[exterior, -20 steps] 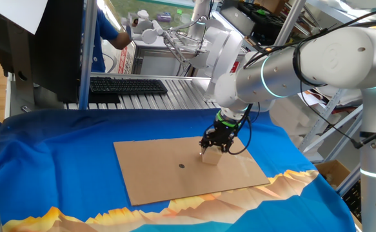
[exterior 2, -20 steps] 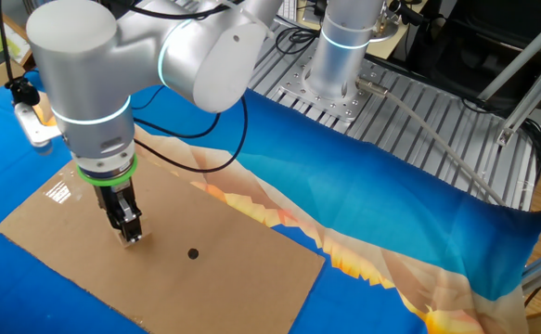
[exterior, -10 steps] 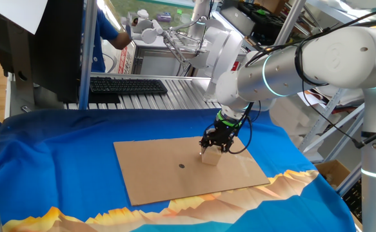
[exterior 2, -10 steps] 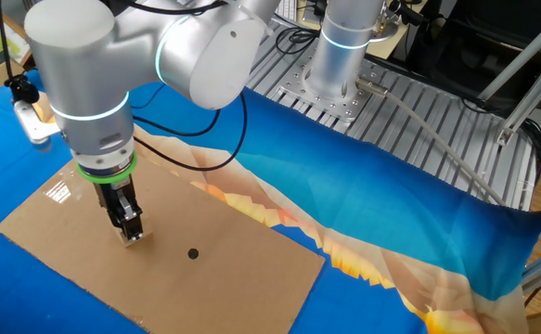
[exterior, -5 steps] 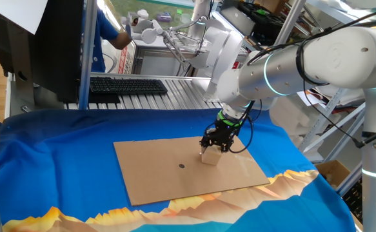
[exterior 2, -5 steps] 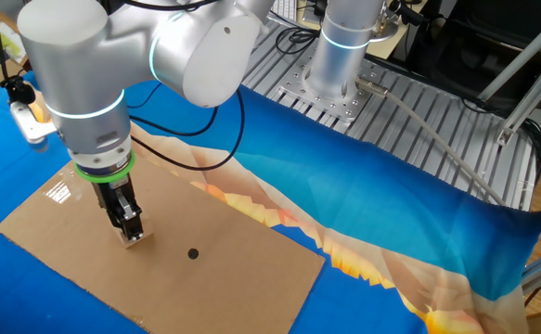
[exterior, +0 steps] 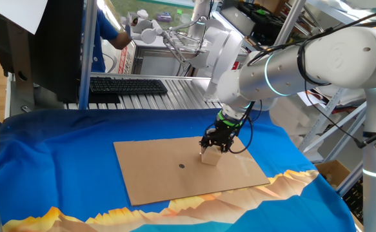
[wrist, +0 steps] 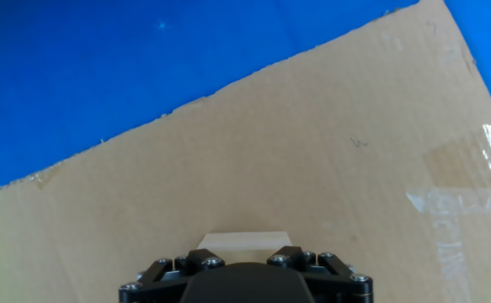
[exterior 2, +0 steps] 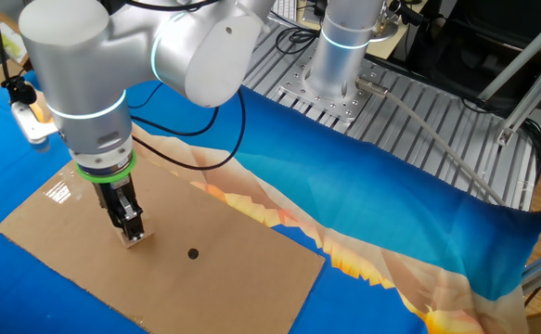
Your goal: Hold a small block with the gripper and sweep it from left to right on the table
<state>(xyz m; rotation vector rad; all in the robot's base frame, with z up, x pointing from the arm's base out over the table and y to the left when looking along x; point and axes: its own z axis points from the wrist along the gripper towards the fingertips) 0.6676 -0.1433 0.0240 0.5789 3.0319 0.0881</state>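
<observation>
Tan cardboard is what we see first: the small block (exterior: 209, 156) sits on the flat cardboard sheet (exterior: 162, 174) directly under our gripper (exterior: 211, 149), which points straight down from the white-grey arm (exterior: 304, 61). In the other fixed view the black fingers (exterior 2: 124, 215) reach down onto the block (exterior 2: 134, 237) and seem to pinch it from both sides, its base resting on the sheet. The hand view shows only a pale strip of the block (wrist: 242, 241) peeking out just ahead of the gripper body (wrist: 245, 278); the fingertips themselves are hidden there. A tiny dark dot (exterior 2: 193, 252) lies on the sheet near the fingers, apart from the block. Blue cloth (exterior: 52, 161) with an orange mountain print surrounds the sheet on the table.
</observation>
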